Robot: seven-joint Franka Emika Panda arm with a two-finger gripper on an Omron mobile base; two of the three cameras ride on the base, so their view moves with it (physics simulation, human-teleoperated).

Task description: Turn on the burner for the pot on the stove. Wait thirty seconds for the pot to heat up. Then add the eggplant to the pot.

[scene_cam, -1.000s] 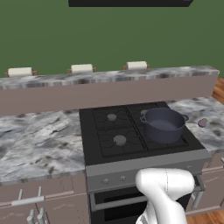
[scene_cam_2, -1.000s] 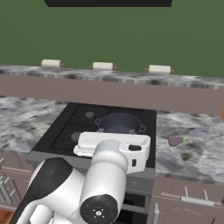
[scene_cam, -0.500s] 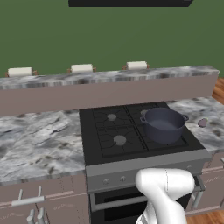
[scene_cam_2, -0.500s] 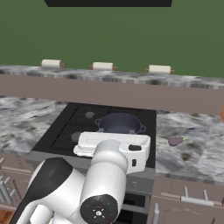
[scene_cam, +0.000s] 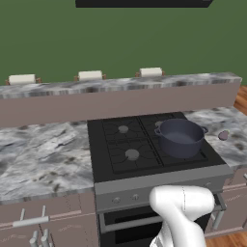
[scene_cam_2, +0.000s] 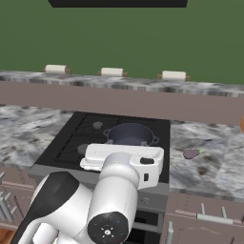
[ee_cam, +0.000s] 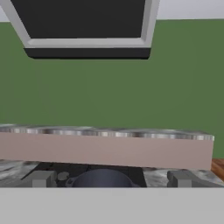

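Marble counter (scene_cam: 43, 154) on the far left, grey-white veined, w/ drawer fronts (scene_cam: 34, 222) below it. Behind runs a raised ledge (scene_cam: 120, 91) w/ 3 pale rolls (scene_cam: 89, 75) spaced along the top, green wall behind, dark hood (ee_cam: 85, 26) overhead.

Next over, the stove (scene_cam: 125, 159): black cooktop, 4 burners, grey caps showing on the 2 left ones. Grey front panel w/ small knobs (scene_cam: 116, 199) under the cooktop edge, oven door below that.

Pot (scene_cam: 180, 137) sits on the stove's right side, on the front-right grate as seen from the left base cam; dark blue-grey, deep, 2 small side handles, upright. Can't tell if any burner is lit. From the right base cam the pot (scene_cam_2: 131, 135) shows just beyond my arm, and in my hand cam its rim (ee_cam: 103, 178) peeks up at the bottom center.

My claw (ee_cam: 111, 179) stands at full spread, 1 finger tip (ee_cam: 42, 178) left of the pot and the other right of it in hand cam, nothing btwn them, holding nothing. It hangs in front of the stove, well short of the pot.

Eggplant (scene_cam: 223, 135) lies on the right counter, just beside the stove, apart from the pot; small dull purple lump. Right base cam shows the eggplant (scene_cam_2: 191, 153) on the marble too.
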